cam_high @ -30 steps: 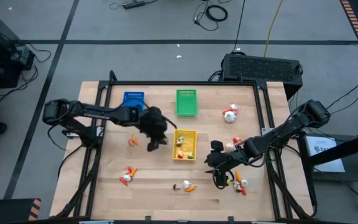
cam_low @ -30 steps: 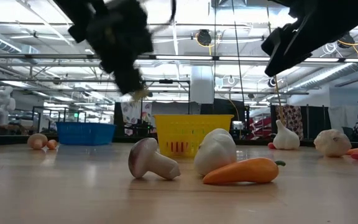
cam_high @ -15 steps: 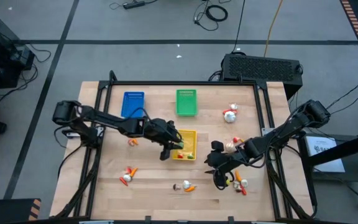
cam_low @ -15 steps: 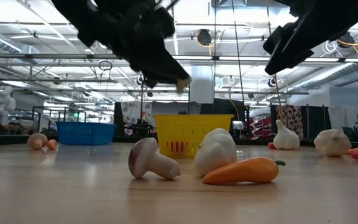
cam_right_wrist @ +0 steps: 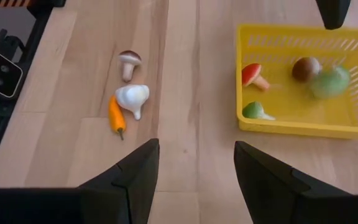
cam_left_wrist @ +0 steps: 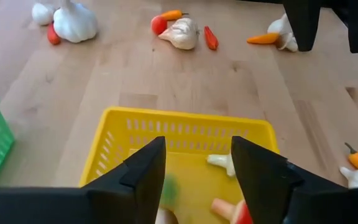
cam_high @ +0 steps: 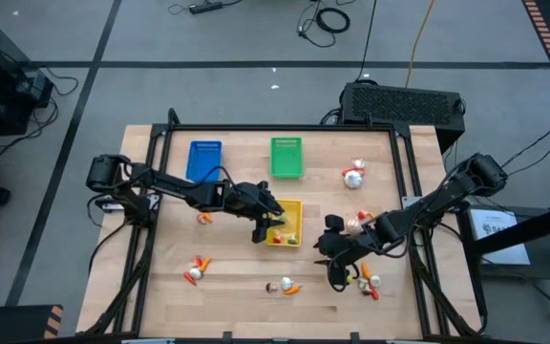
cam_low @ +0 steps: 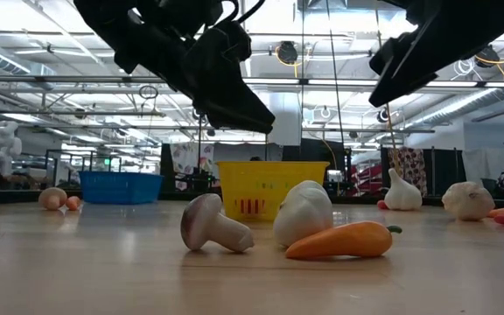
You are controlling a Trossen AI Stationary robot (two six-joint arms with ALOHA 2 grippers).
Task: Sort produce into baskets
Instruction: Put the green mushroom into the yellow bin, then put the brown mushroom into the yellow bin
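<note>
My left gripper (cam_high: 267, 224) hangs open over the left part of the yellow basket (cam_high: 285, 222); its fingers frame the basket in the left wrist view (cam_left_wrist: 197, 180). A blurred green piece (cam_left_wrist: 169, 188) is inside the basket below them, also seen in the right wrist view (cam_right_wrist: 329, 81). The basket holds a red-capped mushroom (cam_right_wrist: 252, 74), a brown piece (cam_right_wrist: 304, 67) and a green-white piece (cam_right_wrist: 253, 111). My right gripper (cam_high: 337, 264) is open and empty above bare table (cam_right_wrist: 194, 180), right of the basket.
The blue basket (cam_high: 205, 159) and green basket (cam_high: 286, 157) stand at the far side. A mushroom, garlic and carrot (cam_high: 293, 290) lie near the front edge, close to the low camera (cam_low: 304, 219). More produce lies at front left (cam_high: 197, 269), front right (cam_high: 367, 278) and far right (cam_high: 353, 174).
My left gripper has gone toward the table's right, from the gap between the blue and yellow baskets to above the yellow basket. The small yellowish-green piece that showed at its fingertips is gone from them; a green piece now shows blurred inside the basket.
</note>
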